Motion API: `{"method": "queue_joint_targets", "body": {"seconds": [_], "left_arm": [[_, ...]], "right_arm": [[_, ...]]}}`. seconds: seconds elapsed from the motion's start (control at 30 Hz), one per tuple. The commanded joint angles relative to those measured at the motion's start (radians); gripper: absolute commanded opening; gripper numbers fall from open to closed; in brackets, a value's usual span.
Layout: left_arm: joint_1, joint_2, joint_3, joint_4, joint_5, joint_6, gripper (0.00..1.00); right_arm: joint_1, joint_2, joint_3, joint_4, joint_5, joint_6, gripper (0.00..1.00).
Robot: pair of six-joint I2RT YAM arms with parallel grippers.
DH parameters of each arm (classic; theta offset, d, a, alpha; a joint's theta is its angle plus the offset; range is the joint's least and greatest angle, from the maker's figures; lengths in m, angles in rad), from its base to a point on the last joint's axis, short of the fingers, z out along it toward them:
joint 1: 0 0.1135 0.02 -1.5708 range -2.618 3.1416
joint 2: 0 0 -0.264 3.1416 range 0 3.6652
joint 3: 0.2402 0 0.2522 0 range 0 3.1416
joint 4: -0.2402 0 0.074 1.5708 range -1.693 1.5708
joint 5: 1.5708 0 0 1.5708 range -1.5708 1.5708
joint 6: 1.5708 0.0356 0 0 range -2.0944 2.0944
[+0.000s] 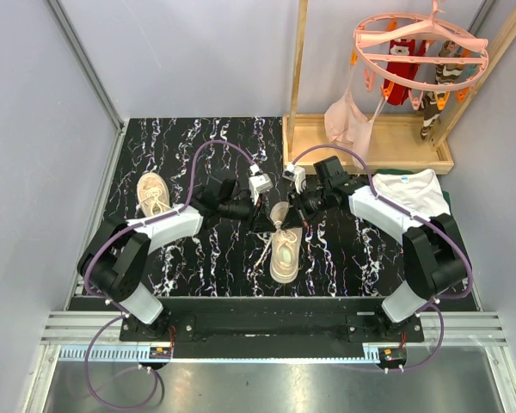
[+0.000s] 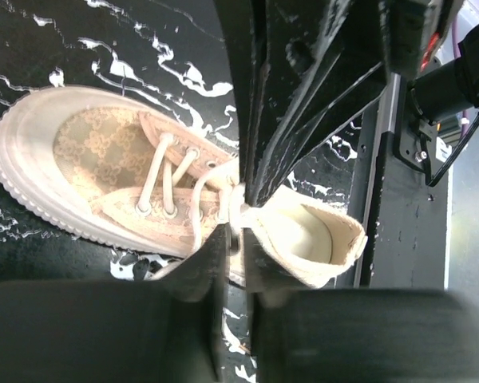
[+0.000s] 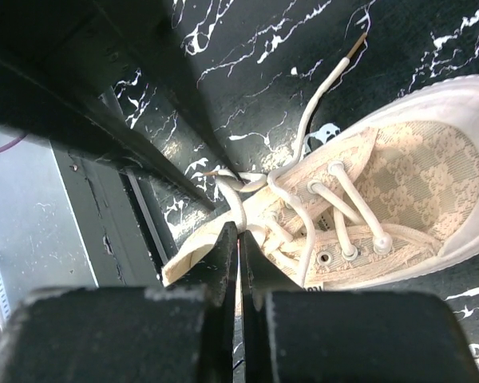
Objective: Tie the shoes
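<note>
Lettering on the small tag [image 3: 314, 285] of the centre shoe [image 3: 407, 175] is unreadable.

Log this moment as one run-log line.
stage: tying centre shoe | left gripper: jaws nearly together at its lace, grip unclear | right gripper: shut on lace | other shoe: apart, untouched

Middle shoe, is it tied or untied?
Untied. The middle shoe shows no bow above its eyelets, and one lace end trails loose beside it.
</note>
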Motion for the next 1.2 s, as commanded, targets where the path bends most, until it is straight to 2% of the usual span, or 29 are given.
{"method": "queue_joint_targets", "body": {"seconds": [0.0, 0.07, 0.13, 0.23, 0.27, 0.33, 0.37, 0.47, 0.57, 0.87, 1.0, 1.17], "left_arm": [[0.022, -0.033, 0.025, -0.026, -0.035, 0.076, 0.37], [0.051, -0.053, 0.022, -0.075, -0.056, 0.154, 0.48], [0.087, -0.061, 0.036, -0.145, -0.079, 0.217, 0.51], [0.127, -0.047, 0.068, -0.231, -0.08, 0.404, 0.54], [0.132, -0.042, 0.079, -0.302, -0.078, 0.547, 0.54], [0.132, -0.032, 0.122, -0.377, -0.061, 0.698, 0.55], [0.132, -0.026, 0.137, -0.475, -0.049, 0.863, 0.56], [0.126, -0.001, 0.18, -0.589, -0.023, 1.094, 0.56], [0.109, 0.059, 0.257, -0.718, -0.038, 1.249, 0.56], [0.06, 0.23, 0.421, -0.929, -0.118, 1.535, 0.55], [0.042, 0.322, 0.52, -1.008, -0.159, 1.604, 0.55], [0.016, 0.382, 0.568, -1.077, -0.207, 1.694, 0.55]], "right_arm": [[0.011, -0.035, -0.013, 0.025, -0.013, -0.018, 0.0], [0.01, -0.045, -0.019, 0.025, -0.008, -0.026, 0.0], [0.01, -0.045, -0.023, 0.024, -0.005, -0.031, 0.0], [0.01, -0.053, -0.026, 0.022, -0.003, -0.035, 0.0], [0.011, -0.058, -0.028, 0.024, -0.002, -0.038, 0.0], [0.011, -0.059, -0.031, 0.021, 0.0, -0.038, 0.0], [0.013, -0.058, -0.031, 0.021, 0.0, -0.037, 0.0], [0.013, -0.058, -0.031, 0.018, 0.001, -0.038, 0.0], [0.016, -0.053, -0.031, 0.016, 0.006, -0.04, 0.0], [0.015, -0.053, -0.042, 0.014, 0.004, -0.035, 0.0], [0.016, -0.05, -0.04, 0.013, 0.004, -0.031, 0.0], [0.015, -0.048, -0.031, 0.013, 0.001, -0.017, 0.0]]}}
